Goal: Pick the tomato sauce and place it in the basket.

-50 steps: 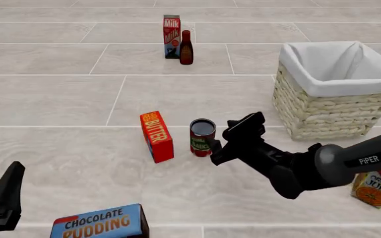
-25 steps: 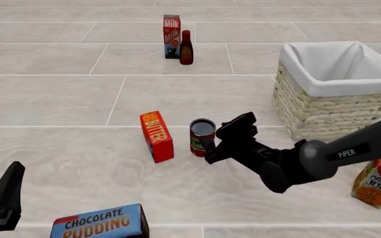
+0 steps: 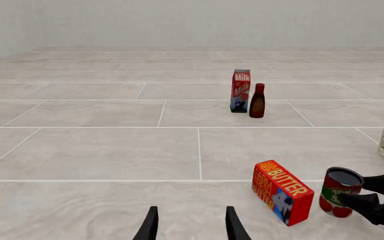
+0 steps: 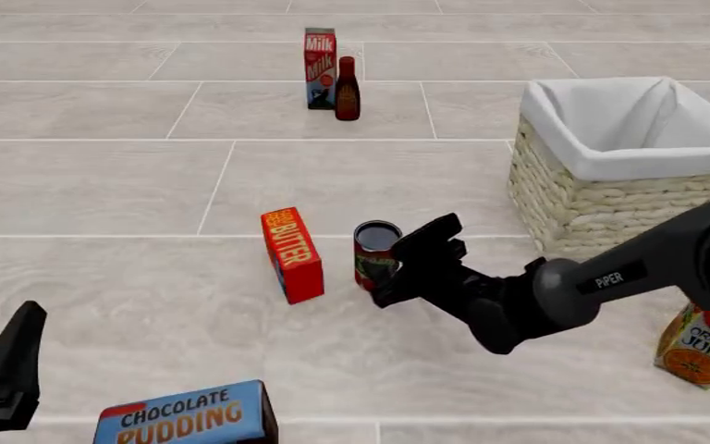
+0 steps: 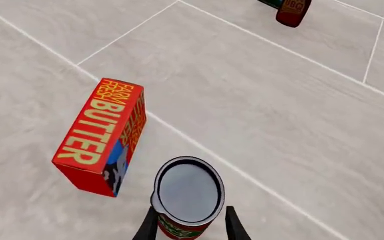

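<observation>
The tomato sauce [image 4: 375, 248] is a small red can with a green band and a dark metal top, standing upright mid-table just right of the butter box. My right gripper [image 4: 402, 264] reaches in from the right and is open, one finger on each side of the can. The right wrist view shows the can [image 5: 187, 192] from above, between the fingertips [image 5: 150, 226]. The pale wicker basket [image 4: 602, 199] with its white lining stands to the right, a little farther back. At the near left, my left gripper [image 4: 10, 370] is open and holds nothing; its fingers [image 3: 150, 226] show in the left wrist view.
A red butter box [image 4: 291, 254] stands close on the can's left. A milk carton [image 4: 319, 55] and a dark bottle [image 4: 348, 90] stand at the far centre. A chocolate pudding box [image 4: 189, 416] lies near the front edge, and an orange juice carton [image 4: 701, 347] sits front right beneath the right arm.
My right gripper has slid left and now has the can between its fingers. The can, the basket and the left arm have not moved.
</observation>
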Controlling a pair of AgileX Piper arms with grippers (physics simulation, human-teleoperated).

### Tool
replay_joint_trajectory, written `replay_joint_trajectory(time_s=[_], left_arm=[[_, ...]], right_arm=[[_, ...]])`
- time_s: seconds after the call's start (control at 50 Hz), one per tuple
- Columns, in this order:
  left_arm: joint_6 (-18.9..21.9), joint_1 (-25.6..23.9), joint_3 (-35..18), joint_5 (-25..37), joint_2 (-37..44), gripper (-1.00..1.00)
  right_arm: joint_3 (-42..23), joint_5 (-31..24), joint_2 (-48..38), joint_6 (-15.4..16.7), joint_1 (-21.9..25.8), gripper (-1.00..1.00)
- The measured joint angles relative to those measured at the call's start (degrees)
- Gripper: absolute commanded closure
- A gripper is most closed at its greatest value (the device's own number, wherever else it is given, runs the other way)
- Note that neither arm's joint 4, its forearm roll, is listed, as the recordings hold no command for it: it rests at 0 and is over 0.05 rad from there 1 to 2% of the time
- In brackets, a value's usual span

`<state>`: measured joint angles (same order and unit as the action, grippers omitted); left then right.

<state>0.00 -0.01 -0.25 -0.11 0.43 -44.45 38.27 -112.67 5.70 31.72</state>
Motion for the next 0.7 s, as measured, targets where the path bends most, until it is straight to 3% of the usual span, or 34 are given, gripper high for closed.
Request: replay_joint_trajectory(time_s=[0.32,0.34,0.7], left_arm=[[0.0,0.0,0.0,0.0,0.0,-1.0],[0.0,0.0,0.0,0.0,0.0,-1.0],[0.0,0.0,0.0,0.0,0.0,-1.0]], right_arm=[[-1.22,-0.62,-1.43,-0.55,0.13,-1.0],[-1.24,-0.61,-1.45,-0.6,0.13,1.0],[-0.14,-1.13,1.15,0.48,0.12,1.0]])
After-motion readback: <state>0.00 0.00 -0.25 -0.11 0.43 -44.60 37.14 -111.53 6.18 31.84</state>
